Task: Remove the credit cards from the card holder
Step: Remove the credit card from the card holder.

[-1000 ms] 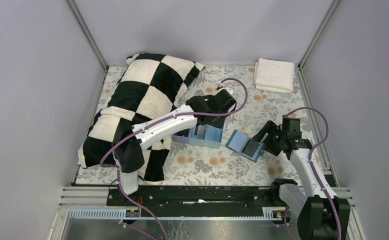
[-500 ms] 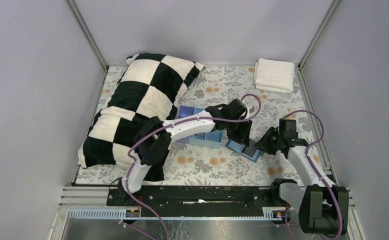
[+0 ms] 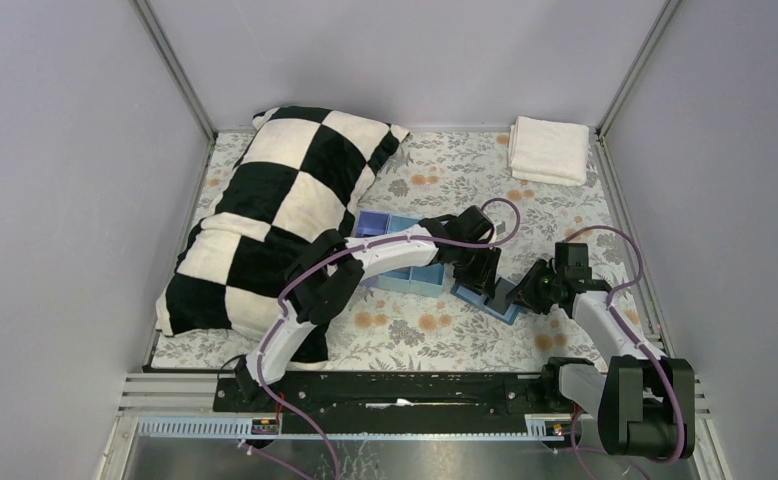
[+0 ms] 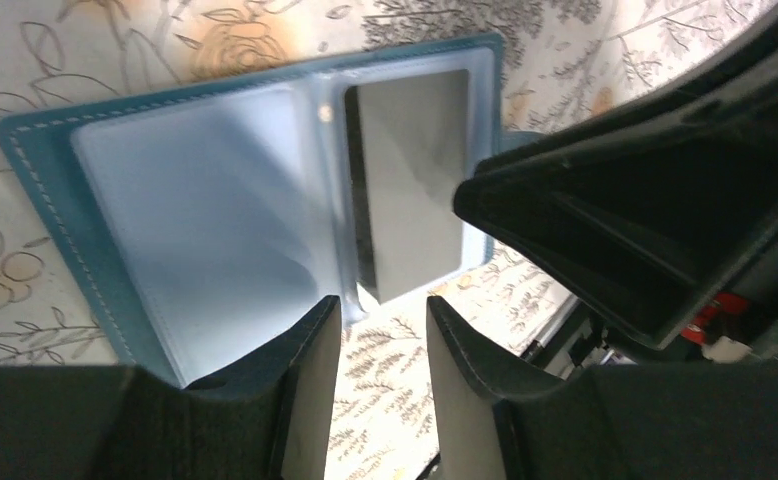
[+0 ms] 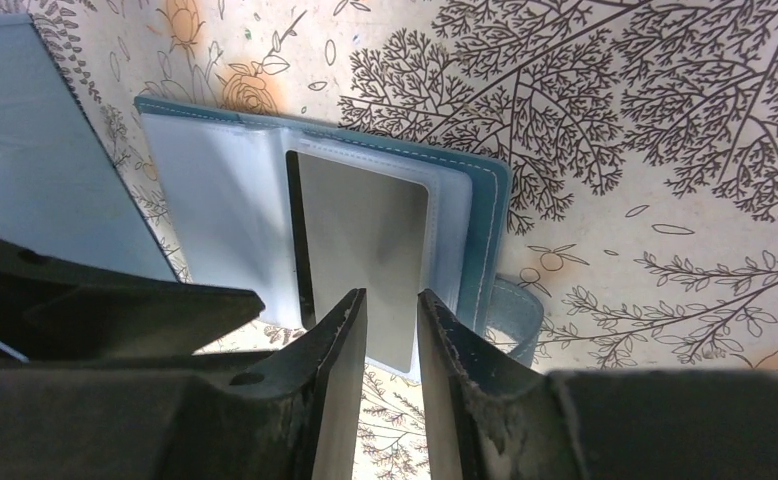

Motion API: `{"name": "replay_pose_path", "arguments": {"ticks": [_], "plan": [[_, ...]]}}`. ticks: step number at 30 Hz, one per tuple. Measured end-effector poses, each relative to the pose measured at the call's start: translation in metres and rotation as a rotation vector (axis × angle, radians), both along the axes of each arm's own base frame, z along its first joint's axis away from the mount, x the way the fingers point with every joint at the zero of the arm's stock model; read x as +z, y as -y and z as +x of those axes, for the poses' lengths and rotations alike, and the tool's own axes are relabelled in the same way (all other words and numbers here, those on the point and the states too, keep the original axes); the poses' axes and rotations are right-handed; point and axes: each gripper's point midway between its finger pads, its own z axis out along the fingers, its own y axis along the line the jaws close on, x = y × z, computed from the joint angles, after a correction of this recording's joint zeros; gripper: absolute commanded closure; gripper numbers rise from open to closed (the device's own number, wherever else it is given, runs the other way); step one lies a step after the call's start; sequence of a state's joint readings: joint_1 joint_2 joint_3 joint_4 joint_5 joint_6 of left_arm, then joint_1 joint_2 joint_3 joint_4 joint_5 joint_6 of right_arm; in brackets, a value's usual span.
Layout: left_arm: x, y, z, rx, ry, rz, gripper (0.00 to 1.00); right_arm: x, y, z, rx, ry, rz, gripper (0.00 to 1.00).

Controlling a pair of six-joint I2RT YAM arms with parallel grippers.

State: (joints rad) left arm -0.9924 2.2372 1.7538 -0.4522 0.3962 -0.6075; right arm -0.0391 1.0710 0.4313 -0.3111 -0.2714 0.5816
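The blue card holder (image 3: 477,297) lies open on the floral cloth, its light blue inside up (image 4: 215,200). A dark credit card (image 4: 410,185) sits in its right-hand pocket, and its near edge lies within the holder (image 5: 365,260). My left gripper (image 3: 485,272) hovers over the holder's near edge with its jaws open and empty (image 4: 380,320). My right gripper (image 3: 523,292) faces it from the other side. Its jaws are a narrow gap apart just above the card's near edge (image 5: 392,300), and they hold nothing. No other cards show.
A blue and lavender compartment tray (image 3: 420,281) stands right next to the holder on its left (image 5: 45,170). A black-and-white checkered pillow (image 3: 275,200) fills the left side. A folded white towel (image 3: 549,150) lies at the back right.
My left arm has swung from the tray over to the card holder and come down on it. My right gripper has moved a little closer and lower toward the holder.
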Motion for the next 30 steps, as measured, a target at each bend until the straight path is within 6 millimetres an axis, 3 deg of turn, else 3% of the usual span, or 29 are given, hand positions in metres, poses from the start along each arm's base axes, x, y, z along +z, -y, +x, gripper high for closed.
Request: {"name": "replay_pose_path", "arguments": {"ticks": [6,30], "plan": [[-0.013,-0.006,0.01,0.021,-0.013,0.022,0.62,-0.004,0.0,0.0,-0.001,-0.004,0.001,0.67],[-0.008,-0.003,0.012,-0.002,-0.02,-0.017,0.75,-0.006,-0.005,0.01,-0.006,0.035,0.037,0.69]]}}
